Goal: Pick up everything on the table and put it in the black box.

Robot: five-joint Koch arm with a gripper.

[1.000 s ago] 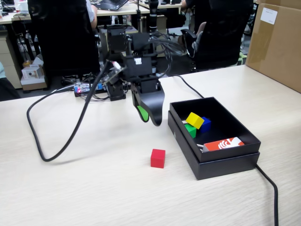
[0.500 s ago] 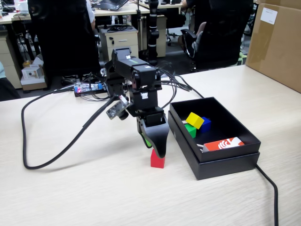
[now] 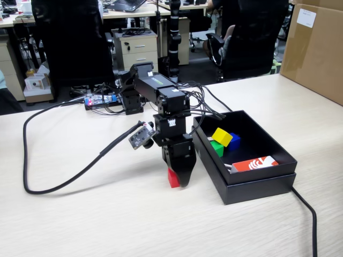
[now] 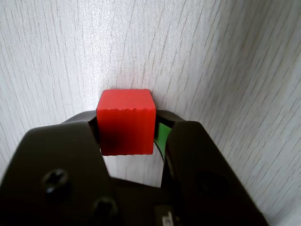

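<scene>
Red cube sits between the two jaws of the gripper, which are clamped against its sides, low over the table toward its near edge. Just beside it, the black box holds the yellow cube, green cube and blue cube.

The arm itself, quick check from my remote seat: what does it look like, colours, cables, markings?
The arm is built of boxy matte black segments, one with a small green label. Thin black cables loop off it. A small grey camera module juts from the wrist. The gripper has broad black plastic jaws with screw heads and a green strip inside one.
</scene>
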